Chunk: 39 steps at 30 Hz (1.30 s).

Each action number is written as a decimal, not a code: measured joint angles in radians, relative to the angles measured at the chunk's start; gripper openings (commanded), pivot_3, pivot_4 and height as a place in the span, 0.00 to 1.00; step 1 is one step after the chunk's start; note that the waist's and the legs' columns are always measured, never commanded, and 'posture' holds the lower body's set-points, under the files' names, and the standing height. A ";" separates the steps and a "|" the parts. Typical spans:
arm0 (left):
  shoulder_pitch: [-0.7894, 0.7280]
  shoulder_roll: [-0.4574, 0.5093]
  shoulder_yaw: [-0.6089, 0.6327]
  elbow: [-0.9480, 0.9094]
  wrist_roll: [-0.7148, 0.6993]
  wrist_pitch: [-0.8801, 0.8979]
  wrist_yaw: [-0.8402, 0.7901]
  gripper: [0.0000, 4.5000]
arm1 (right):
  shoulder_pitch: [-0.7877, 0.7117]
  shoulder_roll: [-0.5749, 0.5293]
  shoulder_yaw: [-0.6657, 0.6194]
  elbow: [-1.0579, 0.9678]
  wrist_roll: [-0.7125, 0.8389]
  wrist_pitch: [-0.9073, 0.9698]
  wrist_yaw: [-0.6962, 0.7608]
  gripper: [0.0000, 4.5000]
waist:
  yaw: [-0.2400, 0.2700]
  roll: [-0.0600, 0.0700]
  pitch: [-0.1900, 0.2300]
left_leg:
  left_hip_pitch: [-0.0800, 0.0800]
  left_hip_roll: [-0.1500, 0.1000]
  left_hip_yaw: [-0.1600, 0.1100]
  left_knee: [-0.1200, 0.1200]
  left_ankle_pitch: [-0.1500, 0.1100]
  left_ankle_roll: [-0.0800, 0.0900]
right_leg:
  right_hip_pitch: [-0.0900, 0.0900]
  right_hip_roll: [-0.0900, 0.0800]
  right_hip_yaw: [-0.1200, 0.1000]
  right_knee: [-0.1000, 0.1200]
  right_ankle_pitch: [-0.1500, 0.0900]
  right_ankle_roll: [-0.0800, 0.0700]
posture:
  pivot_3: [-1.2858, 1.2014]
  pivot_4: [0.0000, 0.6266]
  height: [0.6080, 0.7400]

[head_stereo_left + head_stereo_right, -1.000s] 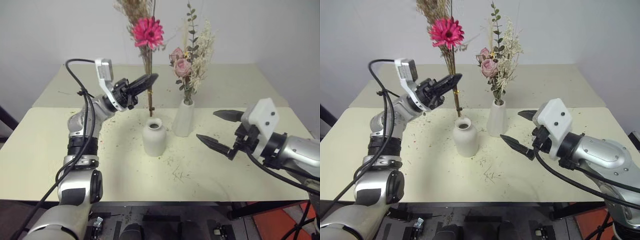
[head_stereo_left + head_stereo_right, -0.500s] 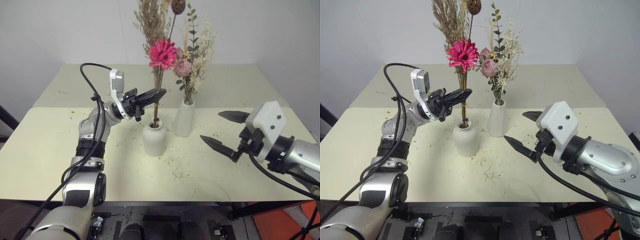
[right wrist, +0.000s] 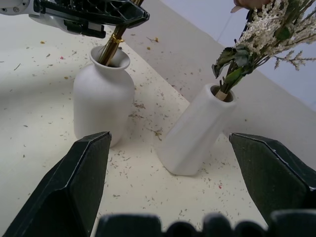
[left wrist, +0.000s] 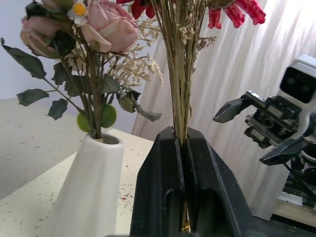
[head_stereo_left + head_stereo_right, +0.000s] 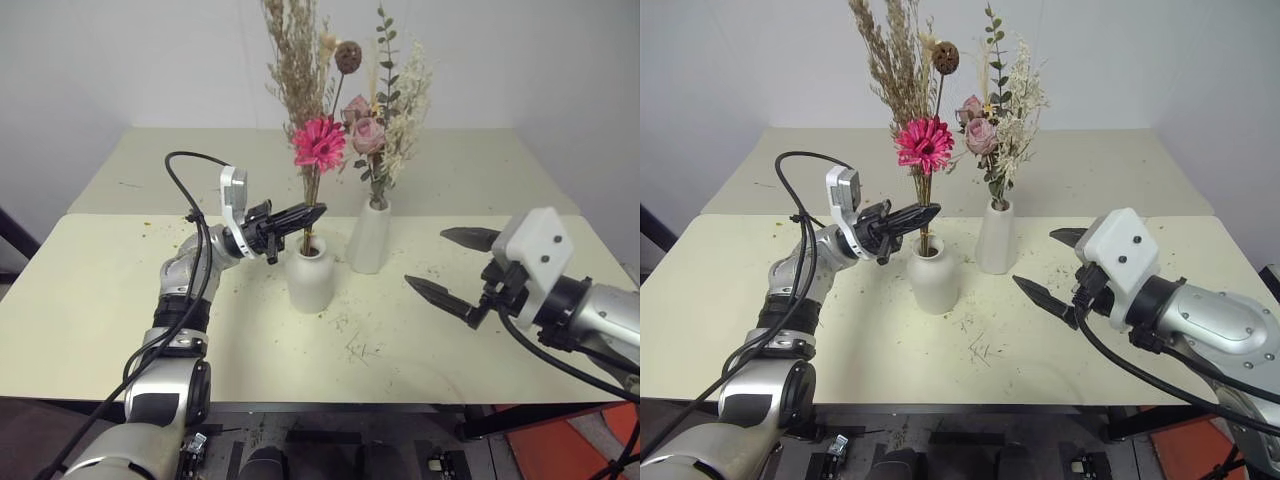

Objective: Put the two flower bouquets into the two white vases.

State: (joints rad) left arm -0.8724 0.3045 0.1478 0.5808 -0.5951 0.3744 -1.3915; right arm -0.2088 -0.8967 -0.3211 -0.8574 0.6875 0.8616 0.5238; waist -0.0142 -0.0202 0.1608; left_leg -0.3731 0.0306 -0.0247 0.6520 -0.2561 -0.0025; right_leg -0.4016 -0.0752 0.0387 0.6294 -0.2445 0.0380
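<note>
The dried grass bouquet with a magenta flower (image 5: 318, 143) stands upright with its stem ends inside the mouth of the short rounded white vase (image 5: 309, 278). My left gripper (image 5: 318, 212) is shut on its stems (image 4: 180, 74) just above the vase's neck. The bouquet of pale pink roses (image 5: 368, 133) stands in the taller slim vase (image 5: 368, 238) right beside it. My right gripper (image 5: 425, 257) hovers open to the right of both vases, pointing at them with nothing between its fingers.
The vases stand near the middle of a pale yellow table (image 5: 100, 330), which is sprinkled with plant crumbs (image 5: 355, 347). A second table (image 5: 470, 160) adjoins behind, against a white wall. A black cable (image 5: 185, 165) loops over my left arm.
My left gripper has come down with the dried grass bouquet, and its stems have gone from above the short vase into its mouth. The right arm has drifted slightly to the right, away from the vases.
</note>
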 measured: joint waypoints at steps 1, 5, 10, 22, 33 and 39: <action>0.008 0.000 0.000 -0.002 0.000 0.000 -0.006 0.24 | 0.000 0.000 0.000 0.000 -0.001 -0.001 0.000 1.00 | 0.000 0.000 0.000 | 0.000 0.000 0.000 0.000 0.000 0.000 | 0.000 0.000 0.000 0.000 0.000 0.000 | 0.52 0.24 1.00; 0.033 0.000 -0.011 -0.026 0.006 -0.010 -0.033 0.53 | 0.003 -0.001 0.000 0.004 -0.007 -0.004 0.003 1.00 | -0.001 0.000 0.000 | 0.000 0.000 0.000 0.000 0.000 0.000 | 0.000 0.000 0.000 0.000 0.000 0.000 | 0.52 0.24 1.00; 0.051 0.021 -0.023 -0.050 0.023 -0.026 -0.028 0.90 | 0.007 -0.001 0.000 0.004 -0.010 -0.007 0.016 1.00 | -0.001 0.000 0.000 | 0.000 0.000 0.000 0.000 0.000 0.000 | 0.000 0.000 0.000 0.000 0.000 0.000 | 0.52 0.24 1.00; 0.167 0.203 -0.048 -0.145 0.090 0.001 0.023 0.99 | 0.023 -0.002 0.007 0.031 -0.041 -0.027 0.041 1.00 | -0.001 0.000 0.000 | 0.001 0.001 0.000 0.000 0.000 0.000 | 0.000 0.000 0.000 0.000 0.000 0.000 | 0.52 0.24 1.00; 0.367 0.434 0.075 -0.401 0.080 0.005 0.093 0.99 | 0.111 -0.041 -0.100 0.084 -0.038 -0.067 0.155 1.00 | 0.000 0.000 0.000 | 0.001 0.002 0.001 0.000 0.000 0.000 | 0.000 0.000 0.000 0.000 0.000 0.000 | 0.52 0.24 1.00; 0.417 0.559 0.145 -0.509 0.078 0.028 0.129 0.99 | 0.188 -0.097 -0.231 0.161 -0.058 -0.129 0.281 1.00 | 0.003 0.001 0.000 | 0.004 0.002 0.001 -0.001 0.000 0.001 | 0.003 0.000 0.000 0.000 0.000 0.000 | 0.52 0.24 1.00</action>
State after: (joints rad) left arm -0.4550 0.8637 0.2928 0.0723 -0.5172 0.4026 -1.2623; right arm -0.0209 -0.9934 -0.5520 -0.6966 0.6291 0.7323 0.8048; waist -0.0112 -0.0197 0.1605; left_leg -0.3688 0.0326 -0.0232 0.6514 -0.2566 -0.0019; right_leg -0.3986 -0.0753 0.0388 0.6294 -0.2450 0.0381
